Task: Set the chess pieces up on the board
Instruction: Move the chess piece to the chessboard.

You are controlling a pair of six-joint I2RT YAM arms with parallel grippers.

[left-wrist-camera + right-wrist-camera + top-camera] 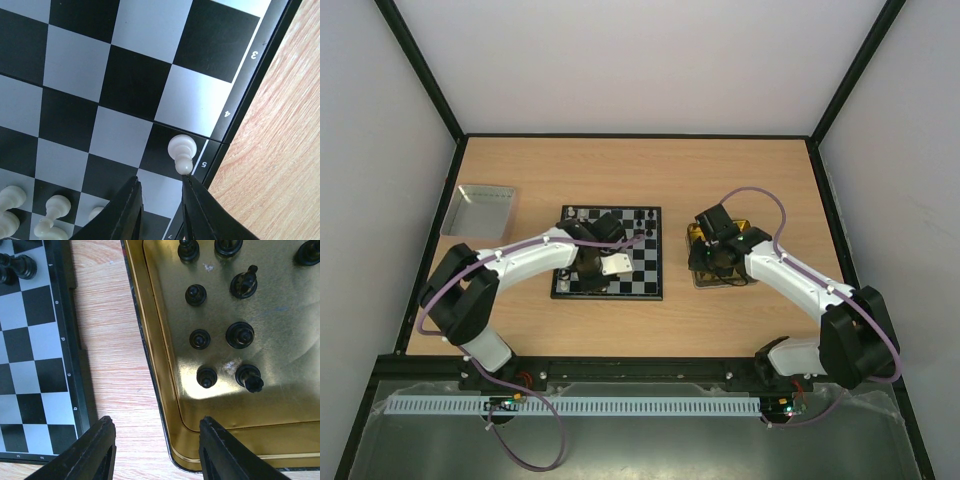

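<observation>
The board lies mid-table. My left gripper hovers low over it. In the left wrist view my left gripper is open and empty. A white pawn stands on a dark square by the board's edge mark "5", its head touching my left gripper's right fingertip. More white pieces stand at lower left. My right gripper is open and empty over the near left rim of the yellow tray, its jaws straddling that rim. Several black pieces stand in the tray.
A silver metal tray sits at the far left of the table. Two black pieces stand on the board at the upper left of the right wrist view. Bare wood separates board and yellow tray.
</observation>
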